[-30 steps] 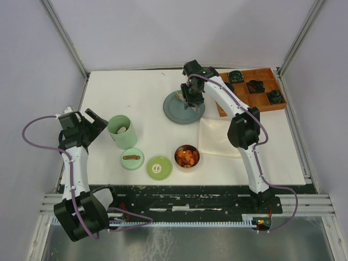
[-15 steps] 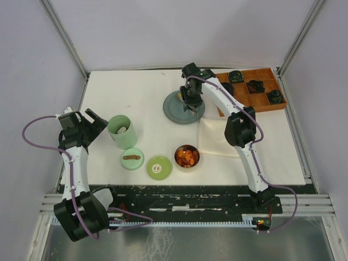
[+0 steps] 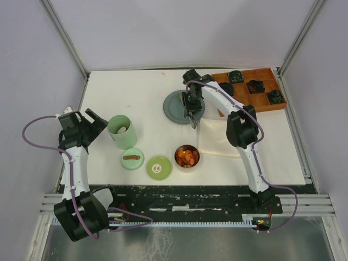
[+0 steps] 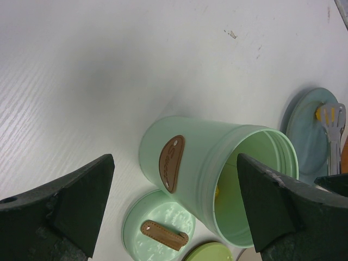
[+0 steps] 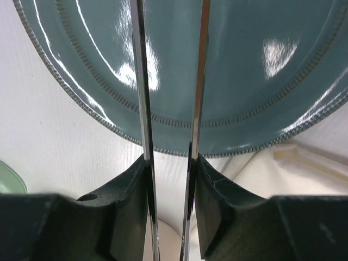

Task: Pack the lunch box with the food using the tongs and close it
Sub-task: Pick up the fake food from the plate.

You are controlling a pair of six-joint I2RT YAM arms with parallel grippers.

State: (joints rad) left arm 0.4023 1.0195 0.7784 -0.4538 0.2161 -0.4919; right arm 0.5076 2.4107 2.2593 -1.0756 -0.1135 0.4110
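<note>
Nearest the arm bases, the brown-handled flat lid (image 3: 131,158), the lime-green lid (image 3: 159,168) and the steel bowl (image 3: 176,156) of orange food (image 3: 187,157) are lying in a row on the table (image 3: 147,98), and just behind them the left gripper (image 3: 95,120) is standing spread wide beside the open mint-green canister (image 4: 217,163). Farther back, the right gripper (image 5: 169,163) is pinching the tongs (image 5: 142,109) between its fingers, their blades reaching over the grey-blue plate (image 5: 244,70) with the tips at a yellow piece (image 4: 317,113)
</note>
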